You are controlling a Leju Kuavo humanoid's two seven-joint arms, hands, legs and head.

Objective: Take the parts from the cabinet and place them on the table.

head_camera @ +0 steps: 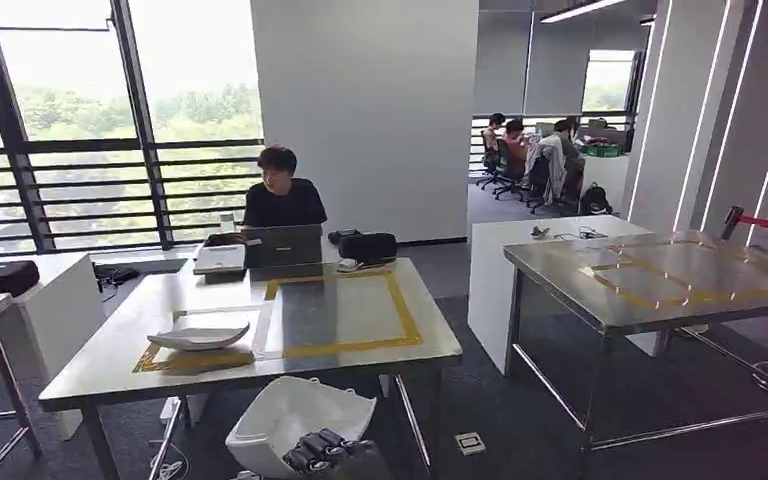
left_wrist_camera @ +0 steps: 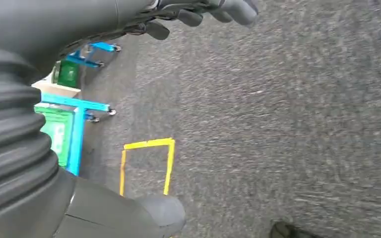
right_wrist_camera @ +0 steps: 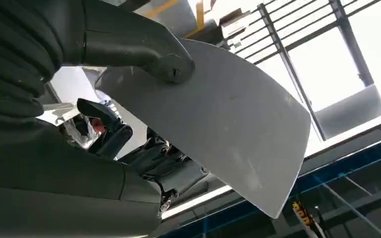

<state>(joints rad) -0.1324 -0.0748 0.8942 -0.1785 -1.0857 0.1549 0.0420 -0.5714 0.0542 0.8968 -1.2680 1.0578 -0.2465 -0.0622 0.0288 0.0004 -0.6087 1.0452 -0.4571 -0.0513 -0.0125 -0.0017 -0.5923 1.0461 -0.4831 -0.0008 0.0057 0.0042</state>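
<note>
At 6 o'clock in the head view, right hand (head_camera: 325, 452) sits low at the frame edge, dark fingers clamped on the rim of a white curved part (head_camera: 295, 415), held just in front of the near edge of the steel table (head_camera: 360, 300) and below its top. On that table: a second white curved part (head_camera: 200, 338) at about 8 o'clock of the tabletop, lying on yellow tape, touching nothing else; a yellow tape rectangle (head_camera: 345, 310) center-right of it. Far edge, 12 o'clock: a laptop (head_camera: 282, 245), a white box (head_camera: 221, 259), a black bag (head_camera: 367, 246), and a person (head_camera: 282, 200) seated behind the laptop. Another steel table (head_camera: 660, 275) with yellow tape at 3 o'clock, well apart. More people (head_camera: 530, 150) seated in the background at 1 o'clock. Left wrist view: left hand (left_wrist_camera: 203, 12) hangs over grey carpet (left_wrist_camera: 278, 124), fingers curled loosely, holding nothing; whether fully closed, can't tell. Yellow tape square (left_wrist_camera: 147, 166) on the floor, blue-framed cart (left_wrist_camera: 74, 124) with green bins beyond it. Right wrist view: right hand (right_wrist_camera: 144, 124) pinches the white curved part (right_wrist_camera: 233, 124), thumb pressed on one face, dark fingers on the opposite face. Window bars (right_wrist_camera: 297, 54) behind the part.
</note>
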